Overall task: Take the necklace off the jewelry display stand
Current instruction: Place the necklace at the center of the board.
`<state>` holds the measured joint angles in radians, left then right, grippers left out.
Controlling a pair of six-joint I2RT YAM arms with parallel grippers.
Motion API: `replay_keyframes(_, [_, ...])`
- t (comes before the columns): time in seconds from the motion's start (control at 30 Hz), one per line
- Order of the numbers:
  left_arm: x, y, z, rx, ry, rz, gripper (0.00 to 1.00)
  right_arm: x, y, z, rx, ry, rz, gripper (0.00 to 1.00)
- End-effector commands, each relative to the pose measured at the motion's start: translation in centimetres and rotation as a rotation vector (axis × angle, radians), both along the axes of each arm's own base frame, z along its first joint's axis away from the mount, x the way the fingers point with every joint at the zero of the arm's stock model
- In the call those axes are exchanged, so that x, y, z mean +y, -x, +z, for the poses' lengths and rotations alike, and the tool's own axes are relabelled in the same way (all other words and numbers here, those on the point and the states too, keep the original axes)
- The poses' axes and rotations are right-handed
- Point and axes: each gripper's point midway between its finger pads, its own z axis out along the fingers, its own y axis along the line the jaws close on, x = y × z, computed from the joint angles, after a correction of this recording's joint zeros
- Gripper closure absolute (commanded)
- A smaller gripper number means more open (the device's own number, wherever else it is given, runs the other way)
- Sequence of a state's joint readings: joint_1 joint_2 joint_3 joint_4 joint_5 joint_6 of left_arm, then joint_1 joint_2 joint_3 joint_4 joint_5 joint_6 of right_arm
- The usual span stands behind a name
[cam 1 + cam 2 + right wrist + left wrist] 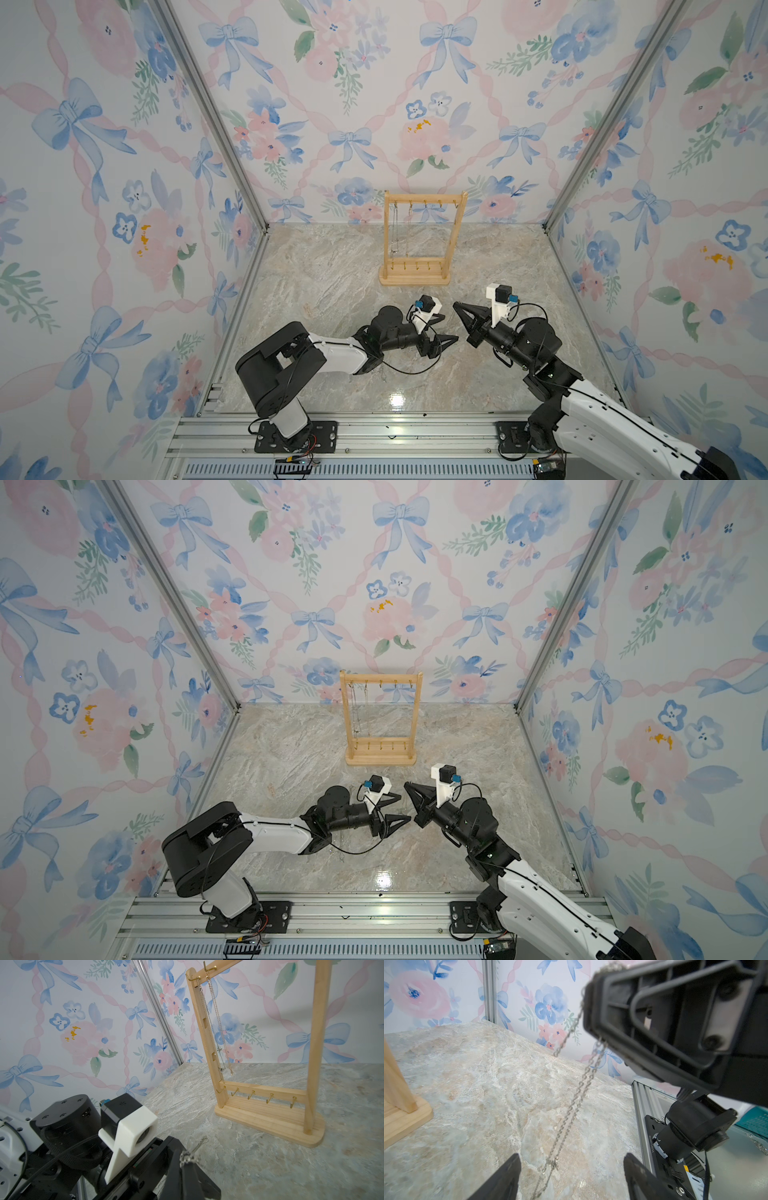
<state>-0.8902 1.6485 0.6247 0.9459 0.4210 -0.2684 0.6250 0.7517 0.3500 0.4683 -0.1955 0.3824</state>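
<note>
Low in the frame, jaws of the left gripper (571, 1157) stand released astride the necklace (572, 1108); the right gripper (186, 1162), jaws clenched on it, dangles it there, likely for a handover.

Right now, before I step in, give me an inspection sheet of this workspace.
Surface: marble-patterned tabletop, glossy, with a glare patch near the front.
Job's things: jewelry display stand upright near the back wall, two hanging necklaces on its top hooks; a silver necklace is off it, dangling from the right pincer.
Clutter: nothing seen.
Grippers: right pincer shut on the silver necklace; left pincer open, a finger on either side of the hanging chain.
Cables: black cable loops beneath the left wrist.
Surroundings: floral wallpaper walls, aluminium corner posts, slotted rail at the front.
</note>
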Motion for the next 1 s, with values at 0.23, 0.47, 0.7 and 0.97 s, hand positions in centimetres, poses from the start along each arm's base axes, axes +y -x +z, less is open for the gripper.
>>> replay_keyframes(0.23, [-1.9, -0.8, -0.3, 0.015, 0.002, -0.029, 0.43, 0.4, 0.6, 0.7, -0.019, -0.021, 0.023, 1.0])
replay_keyframes(0.47, [-2.2, -1.0, -0.8, 0.026, -0.006, -0.028, 0.64, 0.3, 0.7, 0.8, -0.024, -0.02, 0.023, 1.0])
replay_keyframes(0.7, [-2.2, -1.0, -1.3, 0.038, -0.016, -0.028, 0.82, 0.3, 0.7, 0.8, -0.025, -0.019, 0.022, 1.0])
replay_keyframes(0.97, [-2.1, -0.9, -1.7, 0.049, -0.025, -0.026, 1.0, 0.3, 0.6, 0.7, -0.02, -0.014, 0.019, 1.0])
